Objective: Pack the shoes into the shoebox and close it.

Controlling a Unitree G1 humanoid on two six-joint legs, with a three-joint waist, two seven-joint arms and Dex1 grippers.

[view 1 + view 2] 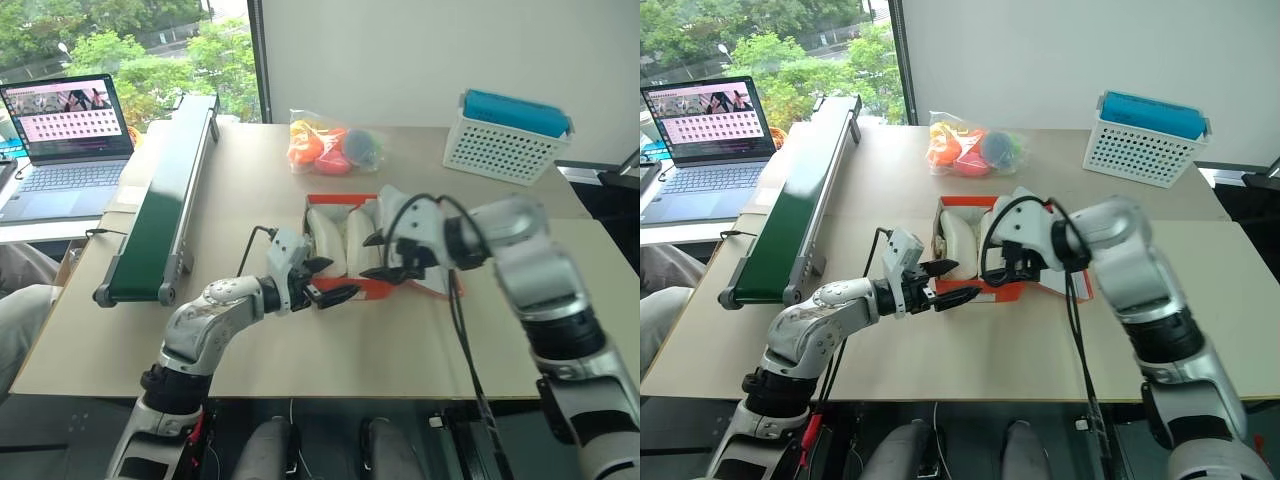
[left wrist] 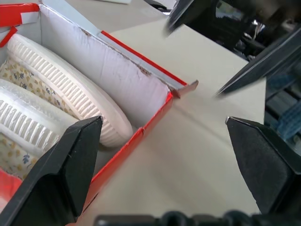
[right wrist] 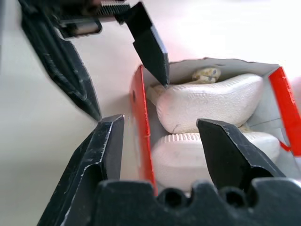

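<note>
Left gripper [image 1: 328, 281] — fingers spread wide, empty, at the near edge of the shoebox [image 1: 372, 288].

Right gripper [image 1: 388, 256] — fingers apart, holding nothing, poised over the shoebox's right half.

Shoebox — red-orange, mid-table [image 1: 250, 340], open; its lid appears to lie to the right, mostly hidden behind the right arm.

Shoes [image 3: 211, 101] — both inside, lying side by side, filling the box.

Conveyor [image 1: 165, 195] — left, well apart.

Toy bag [image 1: 333, 145] — far, beyond the box.

Basket [image 1: 505, 148] — far right.

Laptop [image 1: 70, 140] — far left, on a side desk.

Progress: packing looks done; closing the lid remains.
</note>
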